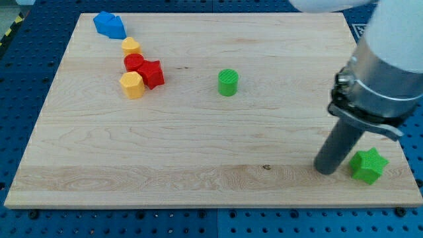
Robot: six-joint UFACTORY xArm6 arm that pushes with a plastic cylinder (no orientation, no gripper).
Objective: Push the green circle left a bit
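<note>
Pale wood grain runs across the surface point(198, 165), a rectangular board with a small dark knot low at its middle, lying on a blue perforated metal base that shows around its edges.

Nearest, at the view's bottom right, sits the green star point(367, 165), a ribbed plastic block with blunt points. Just to its left my tip point(325, 170) stands on the wood, beside the star but not touching it. It is the end of a smooth dark cylindrical rod that rises into a grey collar and a white arm body; this tool is a plain rod with nothing to open or close.

Farther up, near the board's middle, stands the green circle point(228, 82), a short upright cylinder with fine ridges, alone and well apart from my tip.

Toward the view's upper left lies a tight cluster: a yellow hexagon point(132, 85) touching a red star point(152, 74), a red round block point(134, 63) just behind them, and another yellow block point(131, 46) above it. Farthest, near the top left corner, rest two blue blocks, a cube and a triangle.
</note>
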